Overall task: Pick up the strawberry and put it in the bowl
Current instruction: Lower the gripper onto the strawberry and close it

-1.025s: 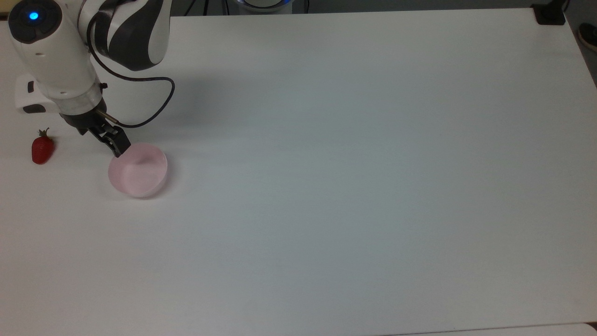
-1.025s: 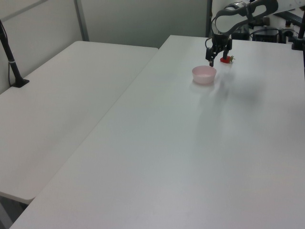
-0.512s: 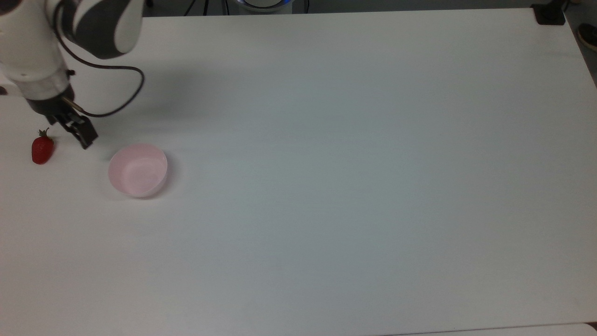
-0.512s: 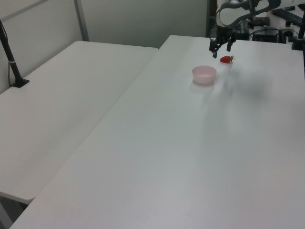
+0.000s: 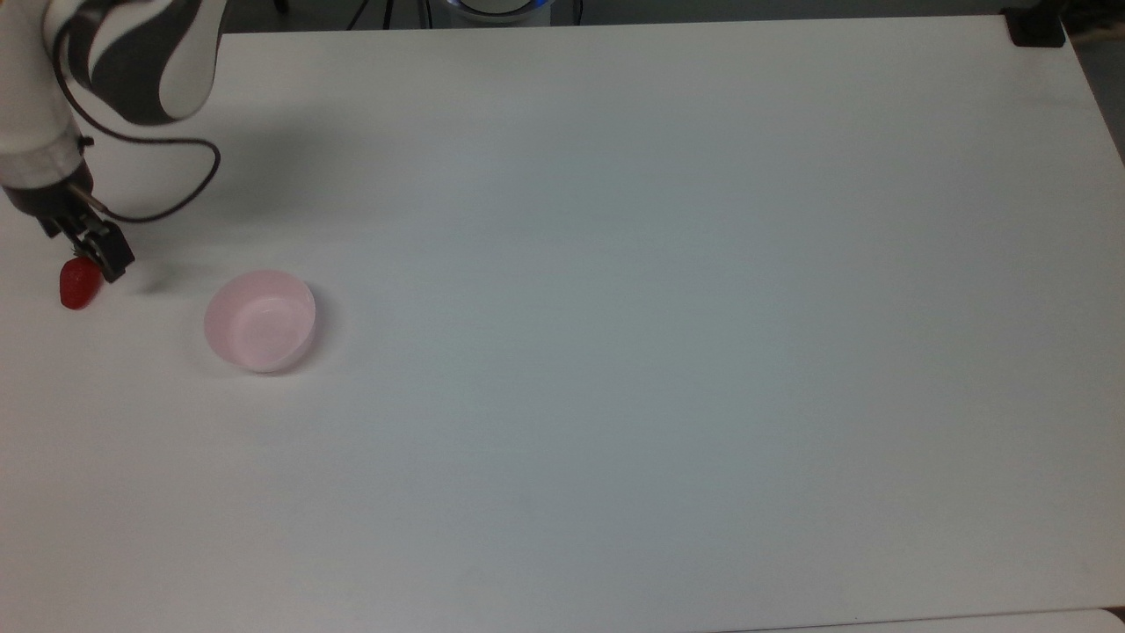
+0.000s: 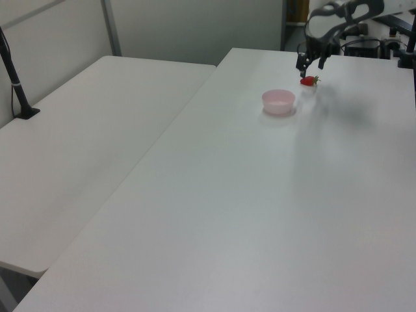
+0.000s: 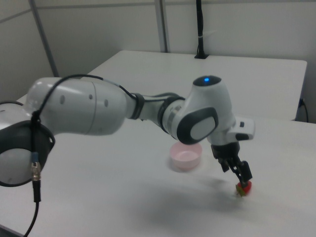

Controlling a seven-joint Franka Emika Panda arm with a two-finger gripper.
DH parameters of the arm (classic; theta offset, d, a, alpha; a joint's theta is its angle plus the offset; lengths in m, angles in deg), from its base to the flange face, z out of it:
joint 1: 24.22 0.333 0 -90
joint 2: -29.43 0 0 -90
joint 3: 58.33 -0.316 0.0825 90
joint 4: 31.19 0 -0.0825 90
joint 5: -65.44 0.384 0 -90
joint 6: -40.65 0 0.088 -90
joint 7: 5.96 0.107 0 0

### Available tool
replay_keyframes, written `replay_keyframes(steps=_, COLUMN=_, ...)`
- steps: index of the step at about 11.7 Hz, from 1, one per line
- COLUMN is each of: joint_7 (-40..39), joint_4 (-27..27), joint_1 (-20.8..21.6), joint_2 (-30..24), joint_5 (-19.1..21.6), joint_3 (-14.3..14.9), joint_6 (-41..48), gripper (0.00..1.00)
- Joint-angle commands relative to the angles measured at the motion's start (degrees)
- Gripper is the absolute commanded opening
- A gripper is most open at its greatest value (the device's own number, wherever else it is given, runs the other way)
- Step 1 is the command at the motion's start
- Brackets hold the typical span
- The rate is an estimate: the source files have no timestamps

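Pink bowl (image 5: 260,320) sits empty on the white counter (image 5: 615,352), apart from the hand (image 5: 97,255). Strawberry (image 5: 78,285) lies just beneath the hand, which is open.

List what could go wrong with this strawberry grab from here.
1. The gripper sits over the stem end of the strawberry, not its middle; closing there might pinch only the tip and let it slip.
2. The strawberry lies near the top view's left edge; a nudge could roll it out of that view.
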Motion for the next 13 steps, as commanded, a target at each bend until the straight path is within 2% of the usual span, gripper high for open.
replay_keyframes(steps=1, joint_7=-0.9, joint_4=-0.36, joint_1=-0.39, joint_2=2.91, joint_5=-0.45, joint_3=-0.1, joint_6=-4.94, gripper=0.9)
replay_keyframes(steps=4, joint_7=-1.08, joint_4=-0.36, joint_1=-1.18, joint_2=3.18, joint_5=-0.27, joint_3=-0.1, joint_6=-5.03, gripper=0.83)
replay_keyframes(steps=5, joint_7=-1.08, joint_4=-0.45, joint_1=-1.36, joint_2=3.87, joint_5=-0.18, joint_3=-0.1, joint_6=-5.11, gripper=0.73)
replay_keyframes(steps=6, joint_7=-0.99, joint_4=-0.45, joint_1=-1.36, joint_2=4.05, joint_5=-0.1, joint_3=-0.1, joint_6=-6.07, gripper=0.69)
replay_keyframes(steps=9, joint_7=-0.47, joint_4=-0.1, joint_1=-1.28, joint_2=4.84, joint_5=0.08, joint_3=-0.27, joint_6=-8.98, gripper=0.66)
replay_keyframes(steps=12, joint_7=-0.9, joint_4=-0.01, joint_1=-1.27, joint_2=4.5, joint_5=0.17, joint_3=-0.54, joint_6=-8.89, gripper=0.33)
replay_keyframes(steps=13, joint_7=-0.99, joint_4=-0.01, joint_1=-1.01, joint_2=3.89, joint_5=0.17, joint_3=-0.71, joint_6=-8.28, gripper=0.28)
